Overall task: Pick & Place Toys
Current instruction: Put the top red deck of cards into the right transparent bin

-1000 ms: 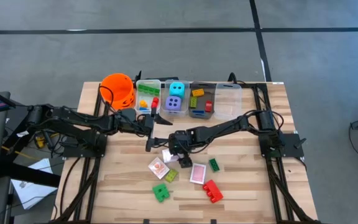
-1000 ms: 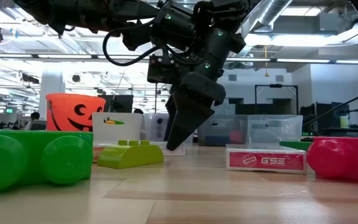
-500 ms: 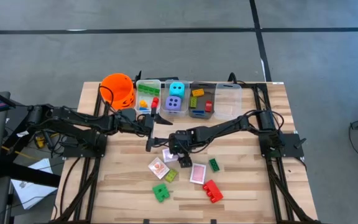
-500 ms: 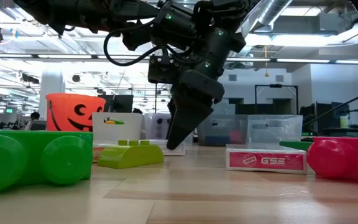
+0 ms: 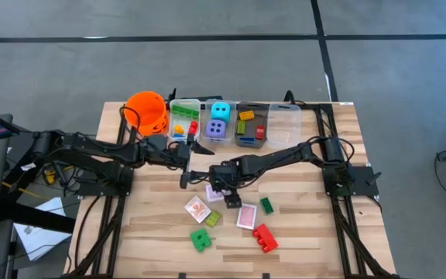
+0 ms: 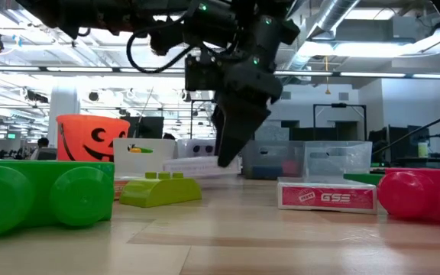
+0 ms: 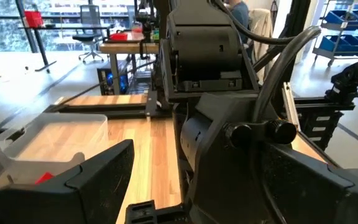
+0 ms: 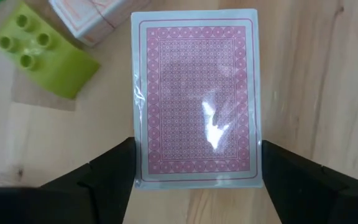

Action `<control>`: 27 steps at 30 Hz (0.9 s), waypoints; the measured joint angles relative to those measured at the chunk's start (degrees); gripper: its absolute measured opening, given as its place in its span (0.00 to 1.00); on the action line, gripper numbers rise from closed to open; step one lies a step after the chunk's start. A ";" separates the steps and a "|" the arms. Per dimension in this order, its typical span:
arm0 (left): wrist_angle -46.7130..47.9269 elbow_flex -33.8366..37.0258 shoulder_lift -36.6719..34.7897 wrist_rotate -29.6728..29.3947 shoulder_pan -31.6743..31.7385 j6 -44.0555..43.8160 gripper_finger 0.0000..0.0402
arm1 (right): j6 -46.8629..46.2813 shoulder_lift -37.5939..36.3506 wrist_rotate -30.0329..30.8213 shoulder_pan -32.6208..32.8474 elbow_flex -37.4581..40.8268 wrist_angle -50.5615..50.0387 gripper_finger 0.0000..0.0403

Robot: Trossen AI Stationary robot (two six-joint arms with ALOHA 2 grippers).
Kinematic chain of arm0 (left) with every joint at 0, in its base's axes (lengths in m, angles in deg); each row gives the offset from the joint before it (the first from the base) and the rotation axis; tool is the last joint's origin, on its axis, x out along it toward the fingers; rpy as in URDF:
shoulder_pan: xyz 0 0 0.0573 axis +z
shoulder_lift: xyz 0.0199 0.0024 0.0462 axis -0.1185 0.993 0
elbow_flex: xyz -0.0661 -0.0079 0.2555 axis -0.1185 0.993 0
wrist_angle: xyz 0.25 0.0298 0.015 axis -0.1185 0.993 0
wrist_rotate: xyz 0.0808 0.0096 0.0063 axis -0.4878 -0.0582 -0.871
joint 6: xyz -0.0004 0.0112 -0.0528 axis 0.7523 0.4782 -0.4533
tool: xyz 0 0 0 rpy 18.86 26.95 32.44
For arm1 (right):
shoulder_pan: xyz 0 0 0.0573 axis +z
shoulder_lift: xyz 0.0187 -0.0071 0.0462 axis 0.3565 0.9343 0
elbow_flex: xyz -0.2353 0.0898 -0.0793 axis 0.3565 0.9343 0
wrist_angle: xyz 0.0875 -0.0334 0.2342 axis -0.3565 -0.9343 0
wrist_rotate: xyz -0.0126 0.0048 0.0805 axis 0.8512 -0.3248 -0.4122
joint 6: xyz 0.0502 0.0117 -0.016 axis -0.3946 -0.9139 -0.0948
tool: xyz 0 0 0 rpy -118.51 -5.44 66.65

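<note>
Clearly, the right gripper (image 8: 194, 163) pinches a pink-backed card pack (image 8: 196, 99) between its two dark fingers, one on each long edge near one short end. The pack is a flat rectangle in glossy clear wrap, with a fine lattice print inside a pale border, and its long axis runs straight out from the gripper. In the low view it hangs level, clear of the boards, under the downturned right gripper (image 6: 231, 156). From above it sits over the middle of the wooden plank tabletop (image 5: 308, 225).

Below it lie a lime studded brick (image 8: 41, 58) and another wrapped card pack (image 8: 95, 20).

Toward the near edge rest a red brick (image 5: 265, 238) and a green brick (image 5: 200, 239).

Along the far edge stand clear plastic bins (image 5: 285, 124) and an orange pumpkin bucket (image 5: 146, 111).

The left gripper (image 5: 186, 161) waits near the bins with its fingers spread.
</note>
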 joint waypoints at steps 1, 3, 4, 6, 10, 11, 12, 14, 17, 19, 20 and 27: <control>-0.03 0.00 -0.51 -0.05 0.00 0.05 0.83 | 0.09 0.00 0.00 0.00 -0.67 -0.76 0.75; 0.80 0.00 -2.40 -0.69 0.13 0.21 0.83 | 0.18 0.00 -0.02 -0.09 -2.21 -2.98 0.75; 1.61 0.00 -3.59 -1.33 0.15 0.40 0.83 | 0.18 0.00 0.02 -0.28 -2.82 -4.05 0.75; 3.15 0.08 -6.90 -2.12 0.33 0.45 0.83 | 0.12 -0.07 0.06 -0.80 -3.40 -6.33 0.75; 10.78 -0.13 -14.35 -3.43 0.35 1.79 0.83 | 0.09 0.11 0.03 -0.83 -3.46 -7.51 0.75; 13.68 -0.05 -16.05 -4.01 0.33 1.86 0.83 | 0.11 0.07 0.01 -0.83 -3.53 -7.44 0.75; 15.89 0.04 -17.85 -4.91 0.32 1.91 0.83 | 0.13 0.07 0.00 -0.83 -3.53 -7.52 0.75; 19.18 0.02 -21.34 -6.93 0.28 1.94 0.83 | 0.11 0.07 0.03 -0.87 -3.53 -7.72 0.75; 24.49 -0.02 -25.33 -8.82 0.28 1.92 0.83 | 0.11 0.07 0.04 -0.90 -3.53 -7.69 0.75; 27.38 0.00 -27.58 -9.20 0.28 1.93 0.83 | 0.09 0.07 0.05 -0.94 -3.53 -7.78 0.75; 28.09 0.00 -28.34 -9.20 0.28 1.95 0.83 | 0.09 0.07 0.04 -1.04 -3.53 -7.75 0.75; 32.30 0.00 -30.44 -10.23 0.28 4.06 0.83 | 0.09 0.04 3.15 -2.18 -7.46 -10.96 0.75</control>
